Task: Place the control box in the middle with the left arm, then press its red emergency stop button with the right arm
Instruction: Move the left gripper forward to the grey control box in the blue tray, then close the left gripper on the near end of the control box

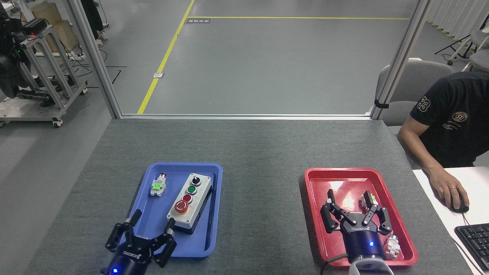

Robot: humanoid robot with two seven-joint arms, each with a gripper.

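- A small switch [158, 185] shares the blue tray [214, 214] with the control box [190, 202].
- Left gripper [151, 226], jaws wide, sits just before the box.
- Right gripper [350, 201], jaws wide, over the red tray [311, 198].

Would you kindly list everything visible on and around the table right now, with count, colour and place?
Table: one, dark grey felt top, fills the centre.
Blue tray: one, left part of table.
Control box: one, light grey on black base, right side of blue tray.
Red emergency stop button: one, near end of box.
Small switch: one, white and green, far left of blue tray.
Red tray: one, right part of table.
Small switches: two, whitish, in red tray, partly hidden.
Person: one, black shirt, seated at right, hand on mouse.
Keyboard: one, black, right edge.
Left end effector: open, over blue tray's near edge.
Right end effector: open, over red tray.
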